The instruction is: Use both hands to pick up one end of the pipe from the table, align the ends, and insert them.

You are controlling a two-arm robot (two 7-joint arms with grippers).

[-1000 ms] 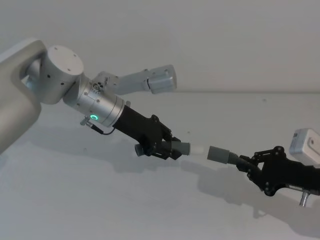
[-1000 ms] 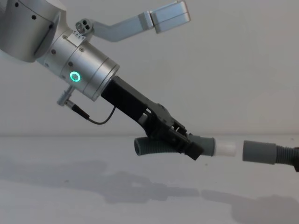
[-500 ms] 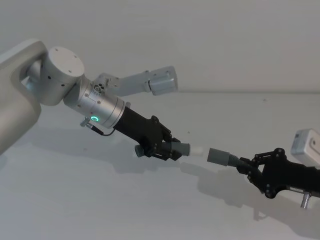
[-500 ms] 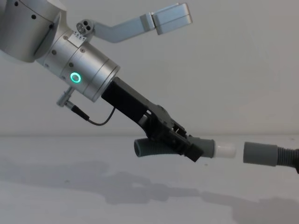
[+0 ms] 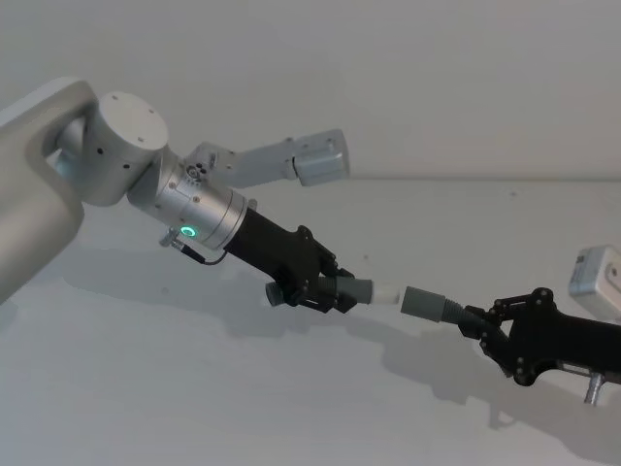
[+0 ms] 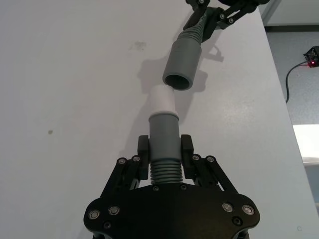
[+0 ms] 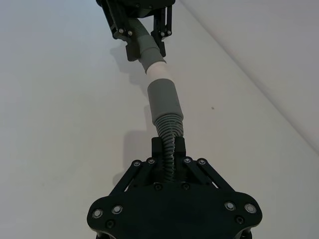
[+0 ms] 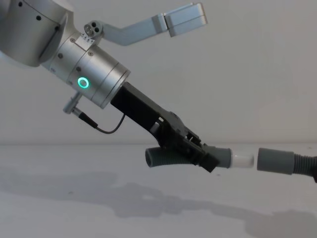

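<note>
Just ribbed pipe, smooth cuffs

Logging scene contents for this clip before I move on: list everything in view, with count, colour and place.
Pipe piece with whitish spigot: one, dark grey ribbed hose, lighter grey cuff, held above the table, spigot pointing at the other piece.
Pipe piece with open cuff: one, dark grey ribbed, grey cuff, held facing the spigot, a small gap between them.
Table: one, matt white, below both pieces.
Cable and small box with a red light: one, black, on the floor beyond the table edge.
Left tool: one, black, on a silver arm with a green ring, shut on the spigot piece.
Right tool: one, black, shut on the cuff piece.
</note>
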